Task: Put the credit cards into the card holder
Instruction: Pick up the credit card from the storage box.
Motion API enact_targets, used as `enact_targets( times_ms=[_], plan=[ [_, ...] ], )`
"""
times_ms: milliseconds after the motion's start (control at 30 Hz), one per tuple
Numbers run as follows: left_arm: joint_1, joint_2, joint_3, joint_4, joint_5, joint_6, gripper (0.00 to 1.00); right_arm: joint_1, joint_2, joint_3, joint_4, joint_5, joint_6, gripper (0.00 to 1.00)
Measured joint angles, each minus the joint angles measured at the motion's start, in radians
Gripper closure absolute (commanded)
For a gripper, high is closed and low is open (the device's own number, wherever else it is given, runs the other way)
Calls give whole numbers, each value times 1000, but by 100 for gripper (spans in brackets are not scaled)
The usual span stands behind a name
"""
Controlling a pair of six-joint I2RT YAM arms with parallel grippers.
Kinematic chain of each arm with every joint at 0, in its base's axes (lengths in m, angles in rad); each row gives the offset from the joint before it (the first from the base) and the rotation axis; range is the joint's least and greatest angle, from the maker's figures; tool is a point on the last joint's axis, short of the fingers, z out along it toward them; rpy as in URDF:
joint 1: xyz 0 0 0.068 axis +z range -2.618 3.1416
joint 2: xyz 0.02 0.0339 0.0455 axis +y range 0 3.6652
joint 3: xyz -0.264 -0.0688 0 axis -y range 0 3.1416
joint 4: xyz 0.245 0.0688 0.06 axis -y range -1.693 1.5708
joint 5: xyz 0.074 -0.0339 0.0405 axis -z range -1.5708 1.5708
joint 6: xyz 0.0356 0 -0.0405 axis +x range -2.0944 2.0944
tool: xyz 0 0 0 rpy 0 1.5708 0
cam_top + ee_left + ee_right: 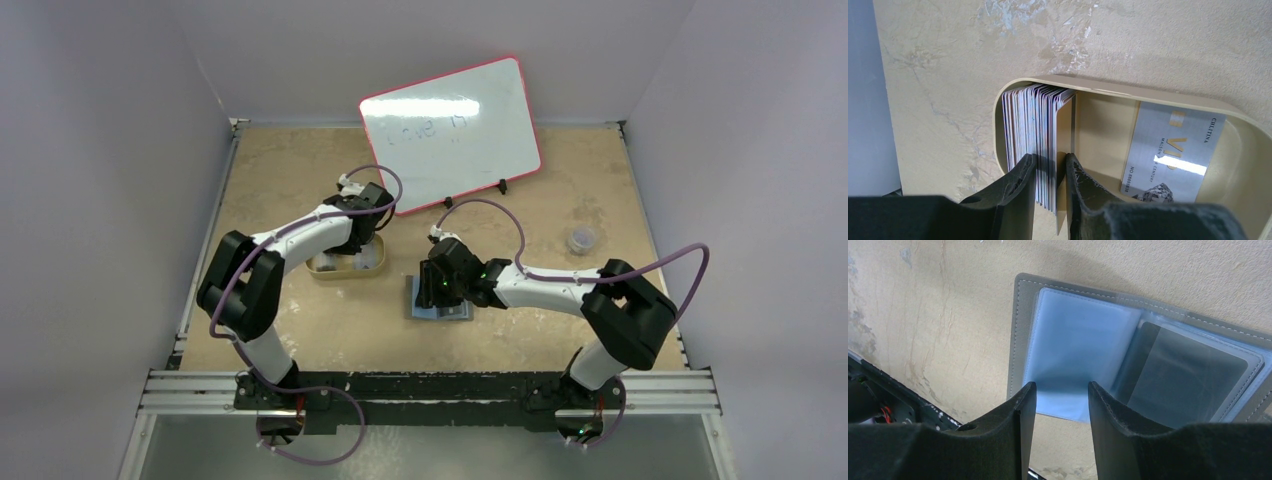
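Left end effector (pixel 1050 165) part open around several cards (pixel 1030 120) standing in tin (pixel 1108 92), far left of centre. Risk: several lift together, fan out, drop. Right end effector (pixel 1062 395) half open, empty, over open holder (pixel 1020 340) near centre. Sleeve (pixel 1073 350) may flop shut.

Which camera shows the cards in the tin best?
Left wrist view: the cards stand on edge, close up, the left tool part open around a few. The top view shows the tin, too tiny for cards. The right wrist view shows none.

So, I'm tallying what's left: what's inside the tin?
The tin holds a stack of cards on edge and a silver card beside it; the left tool covers their lower edges.
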State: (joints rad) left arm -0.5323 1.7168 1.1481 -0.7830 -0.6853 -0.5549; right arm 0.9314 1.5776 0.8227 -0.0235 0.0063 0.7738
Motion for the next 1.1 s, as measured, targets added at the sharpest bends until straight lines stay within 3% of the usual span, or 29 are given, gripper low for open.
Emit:
enact_targets(
  times_ms=[133,367,500,867,1100],
  plan=[
    [0,0,0,0,0,0,79,0,0,0,2,-1,0,55],
    [1,-1,0,-1,0,0,69,0,9,0,10,-1,0,55],
    [2,-6,0,2,8,2,83,2,13,0,13,-1,0,55],
    [3,-28,0,7,35,10,83,5,19,0,14,-1,0,55],
    [3,-37,4,-3,43,9,92,7,19,0,14,-1,0,55]
  ],
)
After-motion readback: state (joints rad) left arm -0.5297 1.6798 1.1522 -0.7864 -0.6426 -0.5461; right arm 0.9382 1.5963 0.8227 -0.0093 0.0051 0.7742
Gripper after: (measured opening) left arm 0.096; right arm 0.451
